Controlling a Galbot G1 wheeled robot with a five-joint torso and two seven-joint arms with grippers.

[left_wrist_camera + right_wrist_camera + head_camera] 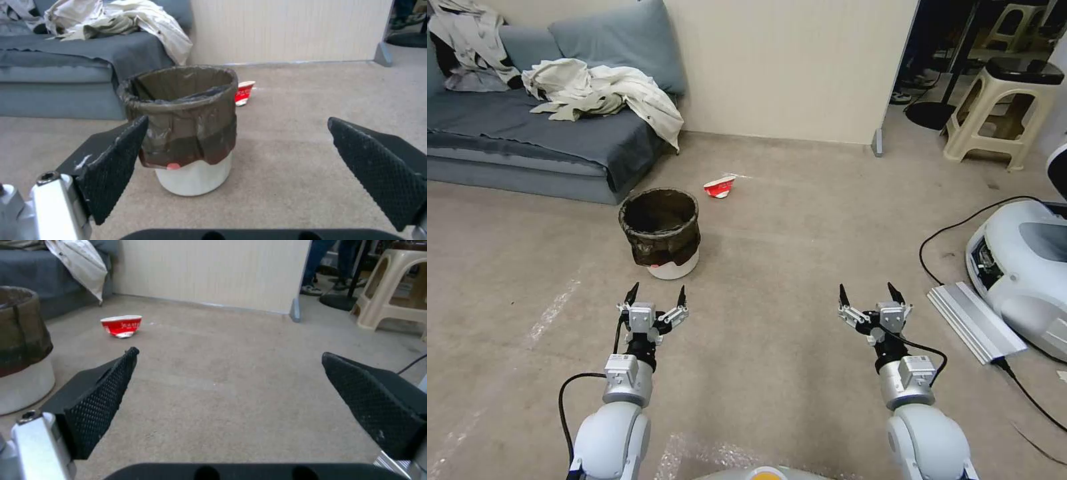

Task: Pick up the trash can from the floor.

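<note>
Trash can is seen upright on the floor, near the sofa — not yet gripped. Left gripper is held spread, just short of it; right gripper likewise released, well apart. Approach step — a reach to the rim is called for.

Trash can before left tool

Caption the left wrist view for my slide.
Open left gripper faces the upright trash can on the floor.
</note>
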